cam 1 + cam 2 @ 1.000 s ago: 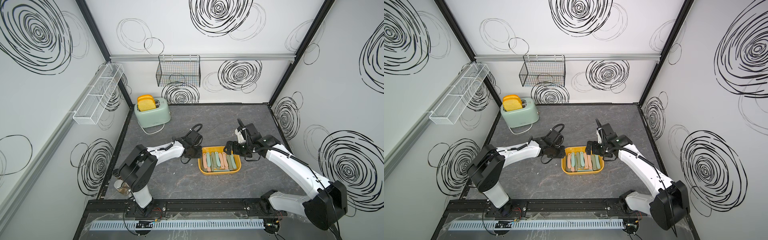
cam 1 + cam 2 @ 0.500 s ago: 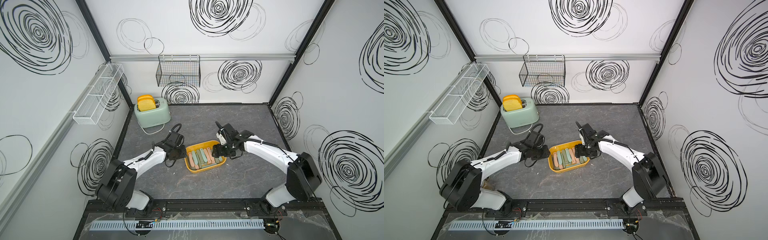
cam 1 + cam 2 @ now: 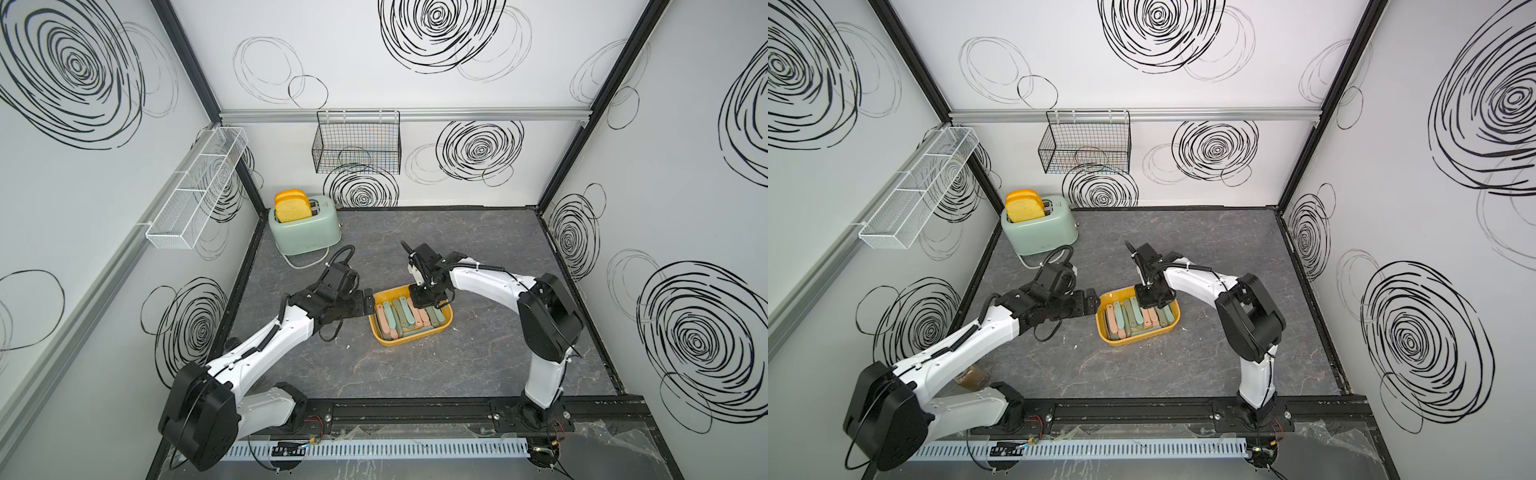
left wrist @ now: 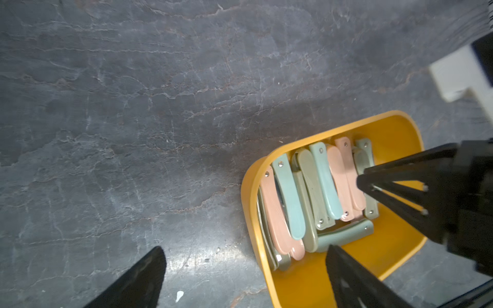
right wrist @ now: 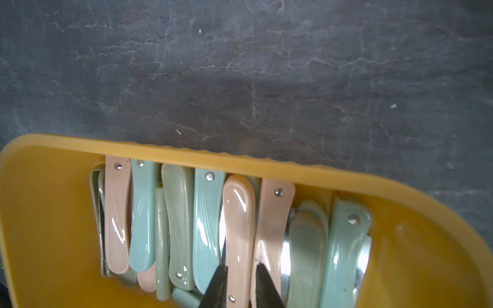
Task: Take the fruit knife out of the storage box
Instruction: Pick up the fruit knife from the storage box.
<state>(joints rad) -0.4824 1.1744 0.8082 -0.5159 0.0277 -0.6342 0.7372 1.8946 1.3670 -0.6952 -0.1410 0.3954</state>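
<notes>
pink fruit knife (image 5: 238, 226) lying among close-packed other knives (image 5: 205, 226) in the storage box (image 5: 186, 157), near its middle, with the right gripper (image 5: 241, 266) jaws drawn narrow onto one end of its handle. left gripper (image 4: 245, 248) jaws stand wide at the box's end wall, holding nothing. likely faults: the glossy handle pivots or slips from an end grip; touching neighbours ride up; the unclamped box shifts on the desk (image 4: 133, 106).

Mustard-yellow storage box (image 3: 405, 340) packed with folded pastel knives (image 5: 141, 213), pink fruit knife (image 5: 238, 224) among them.
</notes>
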